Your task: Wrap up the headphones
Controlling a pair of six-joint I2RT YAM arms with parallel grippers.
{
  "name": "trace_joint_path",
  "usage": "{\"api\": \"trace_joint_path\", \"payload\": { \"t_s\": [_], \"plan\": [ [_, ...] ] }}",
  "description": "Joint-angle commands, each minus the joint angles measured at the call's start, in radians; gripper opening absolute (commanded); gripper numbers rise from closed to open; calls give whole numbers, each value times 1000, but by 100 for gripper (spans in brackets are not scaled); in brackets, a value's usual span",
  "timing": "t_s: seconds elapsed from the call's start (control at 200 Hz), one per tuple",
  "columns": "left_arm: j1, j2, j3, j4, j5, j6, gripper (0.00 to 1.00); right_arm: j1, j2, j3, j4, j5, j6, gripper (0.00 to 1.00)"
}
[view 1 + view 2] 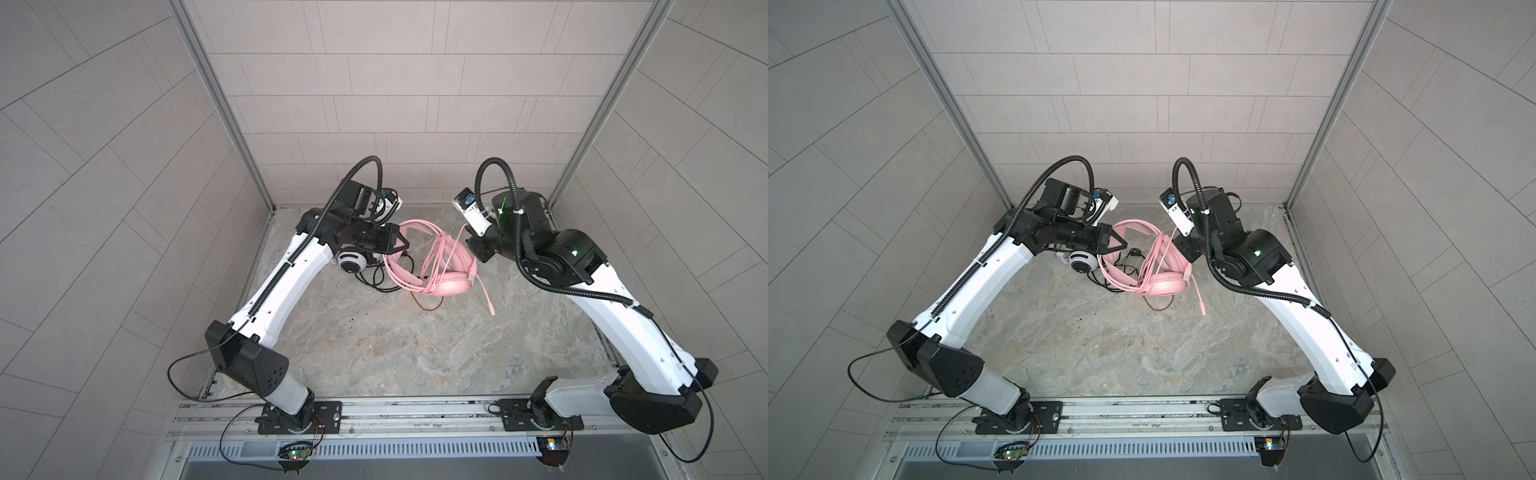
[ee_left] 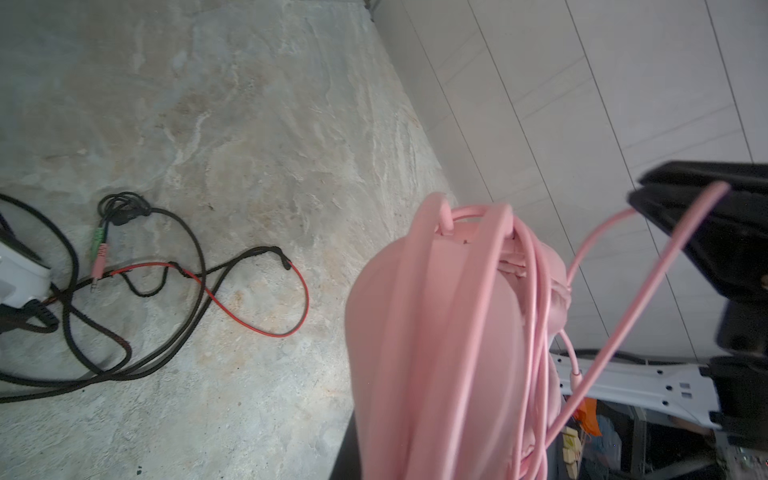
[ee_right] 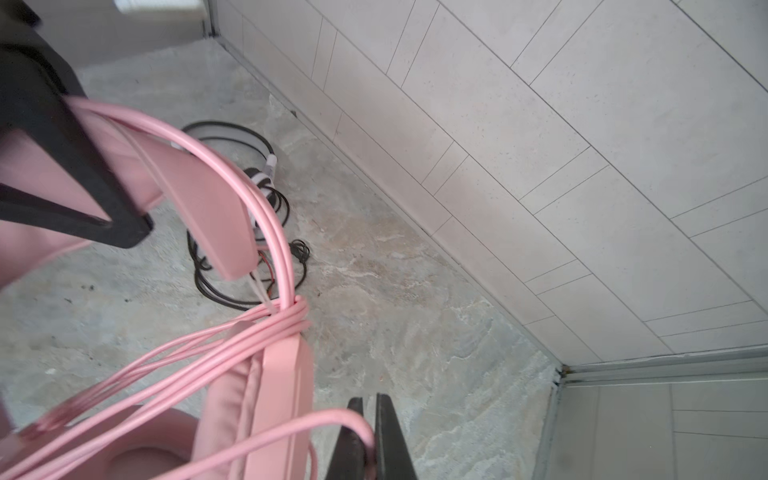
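Observation:
The pink headphones (image 1: 446, 286) (image 1: 1167, 286) hang above the marble table, their pink cable wound in several turns across the headband and an ear cup (image 3: 266, 332). My left gripper (image 1: 399, 246) (image 3: 104, 208) is shut on the pink headband (image 2: 415, 332). Just to the right, my right gripper (image 3: 369, 409) (image 2: 665, 199) is shut on a strand of the pink cable. The cable's plug end (image 1: 490, 309) dangles free. The white-and-black headphones (image 1: 351, 261) (image 1: 1082, 261) lie on the table under the left wrist, black cable (image 2: 137, 361) loose beside them.
A thin red wire (image 2: 266, 328) loops on the table (image 1: 415, 353) by the black cable. Tiled walls (image 1: 395, 124) close in the back and both sides, near both wrists. The arm bases stand on a rail (image 1: 415, 409) at the front.

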State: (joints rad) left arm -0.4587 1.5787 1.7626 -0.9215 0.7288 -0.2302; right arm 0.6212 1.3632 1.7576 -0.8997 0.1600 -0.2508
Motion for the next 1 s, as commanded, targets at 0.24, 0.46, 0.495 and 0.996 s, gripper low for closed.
{"api": "trace_joint_path", "payload": {
  "t_s": [0.24, 0.46, 0.495, 0.996],
  "plan": [
    [-31, -36, -10, -167, 384, 152, 0, -147, 48, -51, 314, 18, -131, 7],
    [-32, -54, -29, -108, 445, 119, 0, -277, 61, -119, 339, -363, 8, 8],
    [-32, -50, -35, -94, 471, 107, 0, -282, 64, -136, 347, -416, 20, 9],
    [-42, -62, -97, 119, 548, -33, 0, -348, 143, -245, 375, -937, 155, 16]
  ]
}}
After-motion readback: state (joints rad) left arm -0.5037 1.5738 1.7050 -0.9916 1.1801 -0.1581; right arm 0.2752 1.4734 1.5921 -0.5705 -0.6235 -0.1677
